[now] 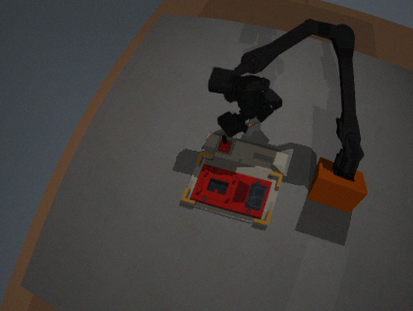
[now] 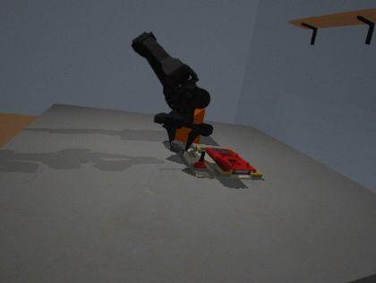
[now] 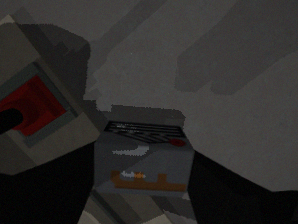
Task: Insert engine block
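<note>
— Plainly, what is the gripper doing?

— It is clamping partway closed on the engine block, a grey box with a dark grille on top and an orange strip low on its near face. The two fingers are showing only as black masses left and right of the block, their tips in view against its sides.

— Is the block resting on the table?

— That is hard to tell; its underside is hidden.

— And the car body?

— It is lying beyond the jaws on a pale fixture, a short way from the block. From the wrist, only a corner of that fixture with a red patch is peeking in at the left.

— Is the block showing in the top view?

— Barely; the wrist is covering it. In the exterior view it is a small grey speck between the fingertips.
</note>
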### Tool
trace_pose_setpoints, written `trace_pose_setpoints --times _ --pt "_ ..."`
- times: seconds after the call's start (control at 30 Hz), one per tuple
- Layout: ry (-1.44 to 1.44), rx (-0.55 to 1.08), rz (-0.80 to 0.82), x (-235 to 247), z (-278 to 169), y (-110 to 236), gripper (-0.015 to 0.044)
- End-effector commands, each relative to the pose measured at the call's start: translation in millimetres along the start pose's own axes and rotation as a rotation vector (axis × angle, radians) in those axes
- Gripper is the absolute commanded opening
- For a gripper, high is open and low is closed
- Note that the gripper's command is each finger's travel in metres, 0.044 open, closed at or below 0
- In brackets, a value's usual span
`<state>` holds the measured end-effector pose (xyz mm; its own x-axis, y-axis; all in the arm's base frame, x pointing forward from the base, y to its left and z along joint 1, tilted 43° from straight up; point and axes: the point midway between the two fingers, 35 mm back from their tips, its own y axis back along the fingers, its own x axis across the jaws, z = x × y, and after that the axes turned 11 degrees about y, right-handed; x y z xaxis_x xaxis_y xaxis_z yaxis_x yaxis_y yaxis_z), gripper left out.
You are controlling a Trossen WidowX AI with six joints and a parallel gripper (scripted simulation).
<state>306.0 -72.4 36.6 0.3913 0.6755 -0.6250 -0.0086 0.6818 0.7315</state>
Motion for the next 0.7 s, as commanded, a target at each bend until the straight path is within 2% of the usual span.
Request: trace_pose_setpoints --times 0.0,0.67 --pt "-0.012 -0.010 0.014 1 2 16 0.0000" --pt "-0.011 -0.008 0.009 -2 -6 79 0.0000"
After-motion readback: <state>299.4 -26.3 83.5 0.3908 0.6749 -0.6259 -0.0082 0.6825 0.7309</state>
